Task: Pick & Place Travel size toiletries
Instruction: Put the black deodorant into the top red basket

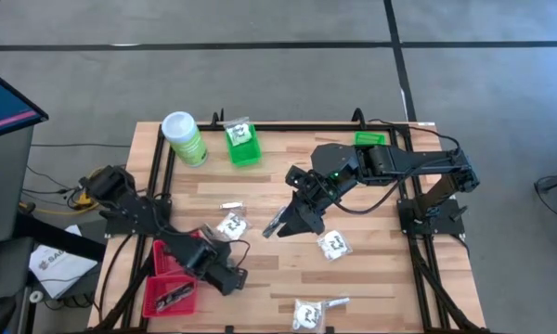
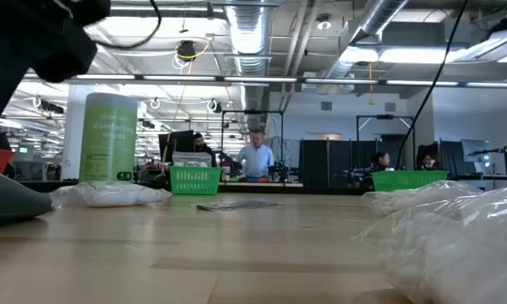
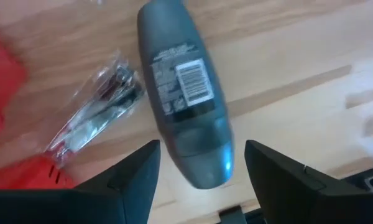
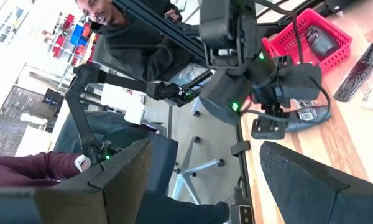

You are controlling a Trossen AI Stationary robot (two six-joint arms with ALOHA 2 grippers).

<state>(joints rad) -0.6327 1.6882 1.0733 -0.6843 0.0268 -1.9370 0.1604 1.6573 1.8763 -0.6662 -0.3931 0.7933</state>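
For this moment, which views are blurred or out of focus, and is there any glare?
Left wrist view: the grey deodorant stick and clear sachet are smeared by blur. Low view: the near packet is out of focus, and the ceiling lights flare bright. Right wrist view: the left end effector is sharp, while the near fingers are soft. High view: evenly lit, no glare.

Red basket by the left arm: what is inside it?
The red basket holds a dark flat packet with pale print; the right wrist view shows a dark rounded item in the other red basket behind it. The left arm covers its upper end, so anything there is hidden.
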